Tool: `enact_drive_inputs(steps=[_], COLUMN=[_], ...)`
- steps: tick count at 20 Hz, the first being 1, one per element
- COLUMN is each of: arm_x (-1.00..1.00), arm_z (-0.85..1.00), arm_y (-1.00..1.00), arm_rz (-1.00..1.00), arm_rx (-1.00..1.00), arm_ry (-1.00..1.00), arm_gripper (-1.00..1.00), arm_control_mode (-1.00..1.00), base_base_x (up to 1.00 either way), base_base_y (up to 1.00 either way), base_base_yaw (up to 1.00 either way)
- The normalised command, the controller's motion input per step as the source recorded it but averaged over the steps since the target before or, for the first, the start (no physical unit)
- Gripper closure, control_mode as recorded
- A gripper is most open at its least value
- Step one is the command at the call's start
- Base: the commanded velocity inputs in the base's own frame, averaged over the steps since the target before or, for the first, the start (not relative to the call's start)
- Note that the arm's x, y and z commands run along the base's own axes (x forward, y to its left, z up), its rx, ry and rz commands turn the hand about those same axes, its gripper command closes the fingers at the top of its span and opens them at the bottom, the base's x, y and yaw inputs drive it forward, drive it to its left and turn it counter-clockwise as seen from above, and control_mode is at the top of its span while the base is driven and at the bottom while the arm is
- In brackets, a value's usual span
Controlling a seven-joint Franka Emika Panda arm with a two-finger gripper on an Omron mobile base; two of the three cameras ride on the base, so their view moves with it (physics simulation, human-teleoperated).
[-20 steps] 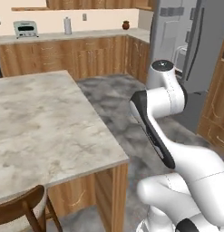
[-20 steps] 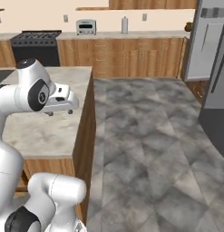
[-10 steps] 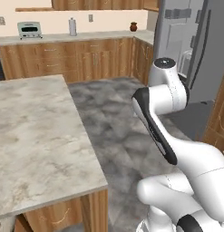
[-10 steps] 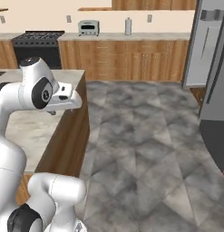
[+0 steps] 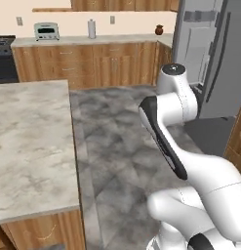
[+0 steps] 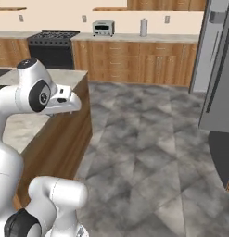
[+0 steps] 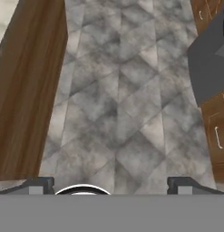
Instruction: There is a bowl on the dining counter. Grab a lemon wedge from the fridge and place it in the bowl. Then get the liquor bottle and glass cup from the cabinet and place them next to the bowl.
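Observation:
The dining counter (image 5: 29, 141), a marbled beige top on a brown wood base, lies to the left of my arm; its wood side (image 7: 27, 90) runs down the left of the hand view. The tall grey fridge (image 5: 210, 53) stands ahead on the right with a door standing open, and it also rises at the right edge of the right base view (image 6: 218, 69). In the hand view a dark grey corner of the fridge (image 7: 208, 68) juts in at the upper right. My gripper (image 7: 111, 185) hangs over bare floor between counter and fridge, open, with nothing between its fingertips (image 7: 41, 183).
A wood base-cabinet run along the back wall carries a toaster (image 5: 46, 30), a pale canister (image 5: 91, 28) and a small brown jar (image 5: 159, 29). A black stove (image 6: 53, 46) sits at its left. Grey stone floor (image 6: 148, 139) lies open ahead. Wood drawers (image 7: 217, 136) flank the fridge.
The whole picture has shifted: the base has moved, so the counter now sits further left and the fridge looms nearer. The gripper stays open and empty.

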Motion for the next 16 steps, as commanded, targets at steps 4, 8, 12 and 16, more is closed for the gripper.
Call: enact_drive_inputs(steps=[4,8,12,16], arm_x=[0.00,0.00,0.00,0.00], arm_z=[0.00,0.00,0.00,0.00], arm_y=[0.00,0.00,0.00,0.00], arm_rz=[0.00,0.00,0.00,0.00], arm_rx=[0.00,0.00,0.00,0.00], arm_ry=[0.00,0.00,0.00,0.00], arm_gripper=[-1.00,-1.00,-1.00,-1.00], arm_control_mode=[1.00,1.00,1.00,1.00], base_base_x=[0.68,1.00,1.00,1.00], base_base_y=[-0.97,-0.74,-0.63,-0.18], base_base_yaw=[0.05,0.00,0.00,0.00])
